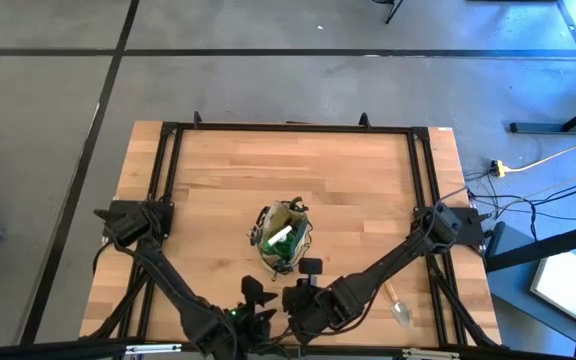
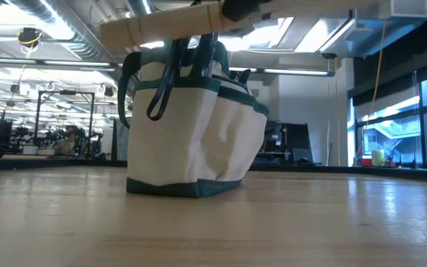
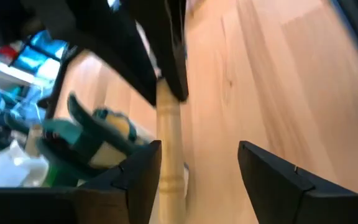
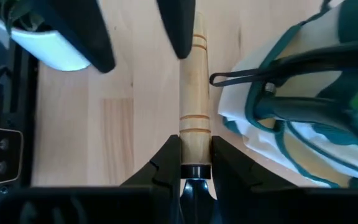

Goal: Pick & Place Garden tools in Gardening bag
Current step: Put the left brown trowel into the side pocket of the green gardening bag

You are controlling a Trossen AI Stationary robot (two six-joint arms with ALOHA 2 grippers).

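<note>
A: Locate the gardening bag on the table.
B: Just beyond both grippers; no legible writing.
A: Your right gripper?
B: Clamped on a wooden tool handle.
A: Left gripper?
B: Spread wide around that handle.

No readable text, label, brand, number or sign is showing in any view. The gardening bag is presenting only plain pale fabric with green trim, and the wooden tool handle beside it is carrying only thin ring grooves, no lettering. In the room behind the gardening bag, nothing is appearing clearly enough to be read.
</note>
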